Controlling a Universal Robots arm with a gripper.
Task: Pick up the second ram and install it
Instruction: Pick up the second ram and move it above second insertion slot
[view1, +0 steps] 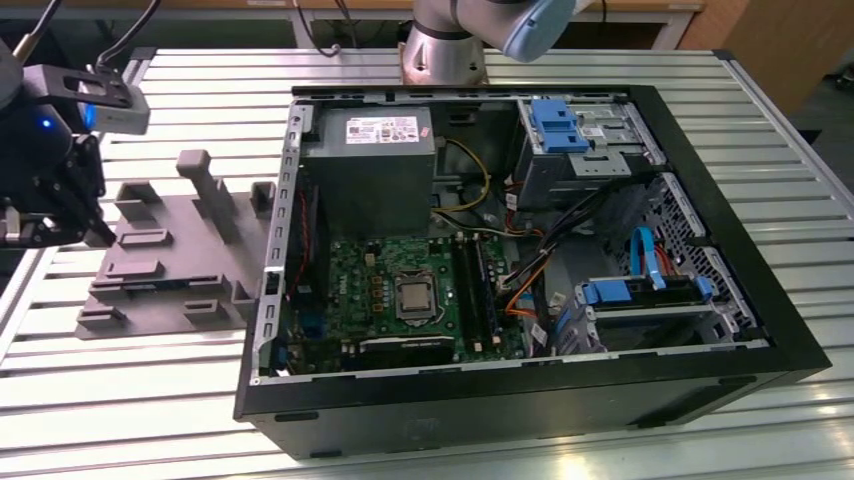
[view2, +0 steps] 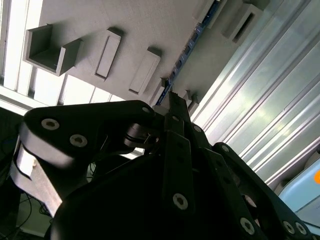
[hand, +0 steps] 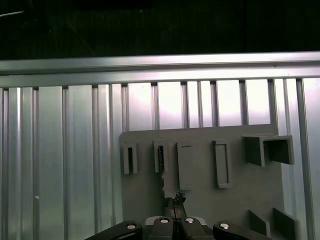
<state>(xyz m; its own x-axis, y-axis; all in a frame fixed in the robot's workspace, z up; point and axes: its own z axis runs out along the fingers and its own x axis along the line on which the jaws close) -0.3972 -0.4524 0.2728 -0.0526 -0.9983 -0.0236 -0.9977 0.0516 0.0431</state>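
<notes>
**A:** Exterior view first. What's logged?

**B:** Ribbed aluminium worktop (view1: 134, 400). An open black computer case (view1: 534, 400) lies flat on it, with a green circuit board (view1: 387, 270) inside. A grey plastic holder block with upright posts (view1: 160, 270) sits just beside the case, toward the exterior view's left.

**A:** And the black two-fingered tool (hand: 173, 199)?

**B:** Fingers pressed together in both wrist views, tips pointing down at the holder block. The exterior view puts the tool at the far left, above the block's outer side.

**A:** Where's the second ram (view2: 185, 51)?

**B:** It's a thin, flat, dark greenish-grey stick, standing on its long edge in the holder block, slotted between posts. In both wrist views the tool's tips line up over the stick's near end. Touching or apart, I cannot tell.
</notes>
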